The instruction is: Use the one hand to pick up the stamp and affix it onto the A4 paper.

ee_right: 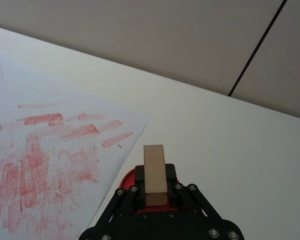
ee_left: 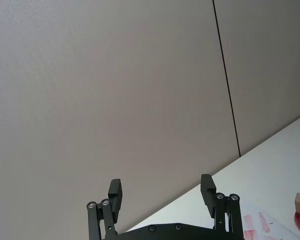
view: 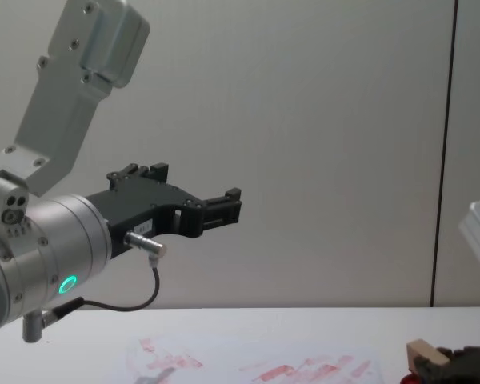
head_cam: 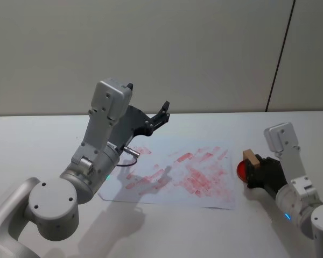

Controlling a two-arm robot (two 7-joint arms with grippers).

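Observation:
The stamp [head_cam: 251, 157], a tan wooden block, stands upright on a round red ink pad [head_cam: 240, 171] just off the right edge of the A4 paper [head_cam: 204, 183]. My right gripper [head_cam: 254, 171] is shut on the stamp, its black fingers on either side of the block [ee_right: 155, 172] in the right wrist view. The paper [ee_right: 45, 150] lies flat, white and covered with smudgy red marks. Raised high over the paper's left part, my left gripper [head_cam: 162, 112] stays open and holds nothing, with its fingers [ee_left: 115, 191] spread against the wall.
The red ink pad [ee_right: 128, 178] sits under the stamp at the table's right. The bulky left arm [head_cam: 102, 140] with its green light [view: 66, 284] hangs over the paper's left edge. White table [head_cam: 32, 145] surrounds the sheet, with a grey wall behind.

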